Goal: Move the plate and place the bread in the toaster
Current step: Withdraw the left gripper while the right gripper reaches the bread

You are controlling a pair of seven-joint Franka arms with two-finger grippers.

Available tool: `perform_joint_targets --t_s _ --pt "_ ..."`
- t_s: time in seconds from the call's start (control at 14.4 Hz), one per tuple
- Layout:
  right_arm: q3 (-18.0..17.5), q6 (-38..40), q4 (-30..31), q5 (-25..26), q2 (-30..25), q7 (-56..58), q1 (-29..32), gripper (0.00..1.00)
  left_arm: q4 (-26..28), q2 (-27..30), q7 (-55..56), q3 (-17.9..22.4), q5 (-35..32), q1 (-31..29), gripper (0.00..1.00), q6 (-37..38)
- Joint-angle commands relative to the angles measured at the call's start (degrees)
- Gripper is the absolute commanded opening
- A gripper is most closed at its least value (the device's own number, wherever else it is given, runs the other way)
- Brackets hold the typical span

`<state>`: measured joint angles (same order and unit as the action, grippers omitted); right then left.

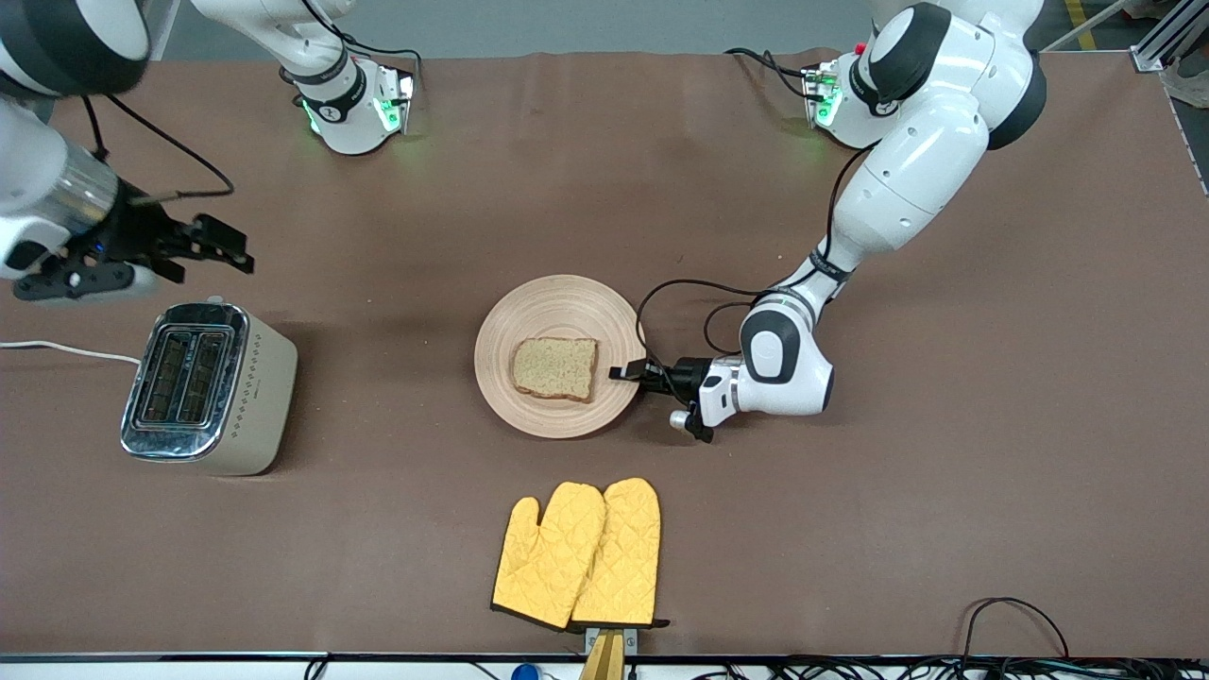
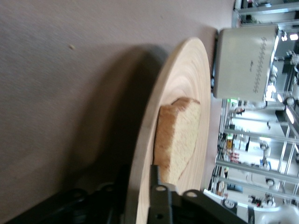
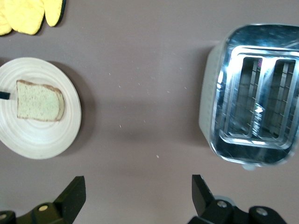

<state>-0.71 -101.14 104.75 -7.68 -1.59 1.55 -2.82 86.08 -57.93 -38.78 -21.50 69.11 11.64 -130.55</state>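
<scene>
- we see the plate lying flat near the middle of the brown bench, with the bread resting on it, toward the side nearer the front camera.
- the left gripper sits low at the plate's rim on the side toward the left arm's end of the bench; in the left wrist view one of its fingers lies over the rim and the other under it, yet we cannot tell whether the jaws press on the plate or stand slightly apart from it.
- from that same view the bread lies just inside the rim, close to the upper finger, and we cannot tell whether the two touch.
- the toaster stands upright toward the right arm's end of the bench, well apart from the plate, both slots empty and its white cord trailing off the edge of the view.
- the right gripper moves through the air over the bench beside the toaster, its jaws spread wide and holding nothing.
- a pair of yellow oven mitts lies nearer the front camera than the plate, apart from it.
</scene>
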Motion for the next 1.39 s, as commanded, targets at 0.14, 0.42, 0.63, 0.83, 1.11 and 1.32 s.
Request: perform_joint_targets --t_s 0.14,0.42,0.63,0.83,1.11,1.32 --pt "0.2 -9.8 5.1 -2.5 2.3 -6.1 -5.6 0.99 -1.2 6.5 13.6 4.3 -2.8 -2.9 1.0 -0.3" --pt "0.3 -18.1 6.6 -2.5 6.9 -14.9 -12.8 0.98 -1.9 16.3 42.6 4.5 -23.9 -7.7 1.0 1.4" --pt "0.3 -24.9 7.0 -2.5 11.5 -17.9 -16.9 0.97 -2.7 25.0 57.6 5.0 -39.8 -8.6 1.0 8.2" --pt "0.4 -29.6 7.0 -2.5 16.5 -22.1 -22.0 0.97 -2.8 32.1 58.5 4.8 -50.7 -13.7 1.0 20.6" --pt "0.3 -33.2 7.0 -2.5 21.4 -24.7 -25.3 0.98 -3.2 41.0 58.6 4.5 -66.4 -14.6 1.0 30.0" --pt "0.3 -33.7 7.0 -2.5 23.5 -24.8 -27.4 0.99 -3.3 46.9 57.9 4.9 -72.2 -14.5 1.0 33.7"
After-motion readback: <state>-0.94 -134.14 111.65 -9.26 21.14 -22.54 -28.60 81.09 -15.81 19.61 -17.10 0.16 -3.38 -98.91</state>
